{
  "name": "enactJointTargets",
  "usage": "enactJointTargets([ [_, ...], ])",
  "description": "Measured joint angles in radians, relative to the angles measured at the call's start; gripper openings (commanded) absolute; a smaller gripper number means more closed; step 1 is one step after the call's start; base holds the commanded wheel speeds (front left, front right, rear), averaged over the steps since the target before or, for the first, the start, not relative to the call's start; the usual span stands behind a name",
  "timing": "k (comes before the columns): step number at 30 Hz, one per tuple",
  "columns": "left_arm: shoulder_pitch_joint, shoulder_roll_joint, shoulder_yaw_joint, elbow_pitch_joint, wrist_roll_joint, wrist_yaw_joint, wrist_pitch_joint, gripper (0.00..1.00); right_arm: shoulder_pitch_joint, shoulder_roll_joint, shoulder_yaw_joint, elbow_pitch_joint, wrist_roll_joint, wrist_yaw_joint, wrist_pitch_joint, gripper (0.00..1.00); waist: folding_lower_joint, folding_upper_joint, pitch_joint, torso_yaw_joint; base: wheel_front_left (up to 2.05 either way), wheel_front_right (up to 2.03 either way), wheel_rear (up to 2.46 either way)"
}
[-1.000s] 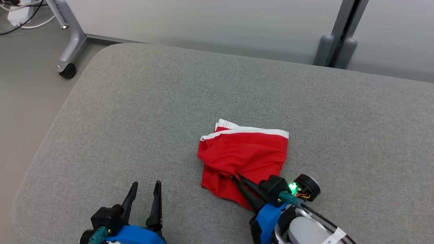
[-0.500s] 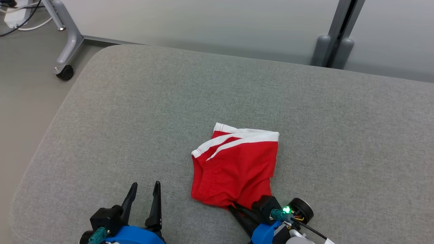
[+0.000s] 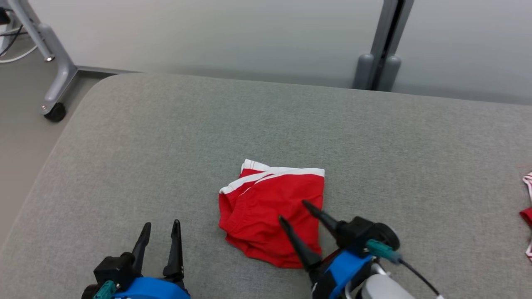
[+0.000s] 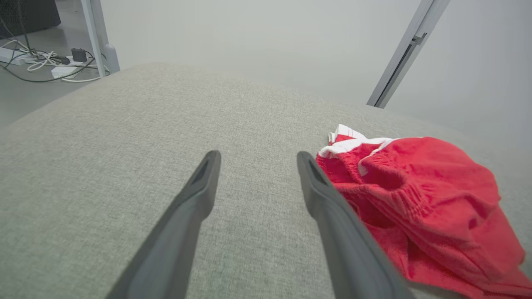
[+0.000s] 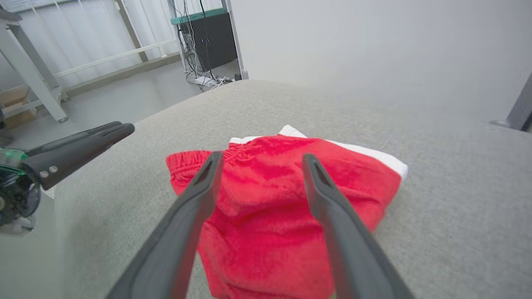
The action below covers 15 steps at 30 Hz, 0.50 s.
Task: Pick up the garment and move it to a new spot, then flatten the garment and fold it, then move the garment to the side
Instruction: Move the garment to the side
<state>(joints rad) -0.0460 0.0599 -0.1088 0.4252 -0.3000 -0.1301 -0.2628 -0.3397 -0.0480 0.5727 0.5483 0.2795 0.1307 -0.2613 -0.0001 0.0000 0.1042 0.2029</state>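
Note:
The garment [image 3: 266, 207] is a pair of red shorts with white trim, lying loosely bunched on the grey cushion [image 3: 166, 137], near its front edge. My right gripper [image 3: 293, 210] hangs open just over the garment's near right part, with nothing between its fingers. In the right wrist view the garment [image 5: 266, 199] shows between and beyond the spread fingers of the right gripper [image 5: 262, 157]. My left gripper [image 3: 161, 224] stands open over bare cushion, left of the garment. The left wrist view shows the left gripper [image 4: 257, 155] with the garment [image 4: 428, 187] to its right.
A grey frame leg on a caster [image 3: 54, 112] stands on the floor past the cushion's left corner. A grey post [image 3: 380, 62] rises behind the far edge. Another red and white cloth [image 3: 527, 216] peeks in at the right edge. Cables [image 4: 45, 66] lie on the floor.
My right gripper, which was shut on the garment and dragging it nearer, has opened and let it go, and now points over it. The camera has shifted. The left arm is unchanged.

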Motion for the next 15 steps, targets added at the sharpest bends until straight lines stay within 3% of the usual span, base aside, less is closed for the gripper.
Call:
enactJointTargets([
  [7,-0.002,0.005,0.04,-0.039,0.073,0.0,0.0,1.0,0.138,-0.001,-0.266,-0.17,-0.075,0.0,0.0,1.0,0.0,0.0,-0.023,-0.055,0.0,0.0,0.0],
  [15,0.024,0.004,0.057,-0.055,0.13,0.0,0.0,1.0,0.234,-0.002,-0.444,-0.189,-0.069,0.0,0.0,1.0,0.0,0.0,-0.058,-0.112,0.0,0.0,0.0],
])
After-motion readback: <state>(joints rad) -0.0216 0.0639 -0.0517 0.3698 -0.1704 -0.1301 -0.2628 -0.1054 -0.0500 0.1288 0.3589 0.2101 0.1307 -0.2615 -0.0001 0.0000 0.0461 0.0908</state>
